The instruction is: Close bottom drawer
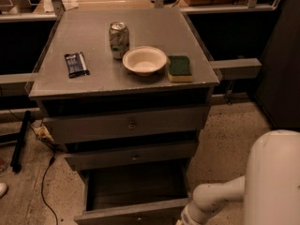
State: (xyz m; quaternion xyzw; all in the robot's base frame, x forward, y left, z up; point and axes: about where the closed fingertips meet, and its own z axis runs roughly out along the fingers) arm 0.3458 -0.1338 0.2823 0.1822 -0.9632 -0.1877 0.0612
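The bottom drawer (136,213) is the lowest of three grey drawers in the cabinet and stands pulled out, its deep boxy inside showing. Its flat front lies at the frame's bottom edge. My white arm (276,182) fills the lower right corner. Its forearm (213,200) reaches down and left, ending by the drawer's right front corner. My gripper is out of view, below the bottom edge of the frame there.
The middle drawer (131,156) and the top drawer (129,124) sit further in. On the cabinet top are a soda can (118,40), a white bowl (144,60), a green sponge (179,68) and a dark snack packet (76,63). A cable (47,182) runs along the floor at left.
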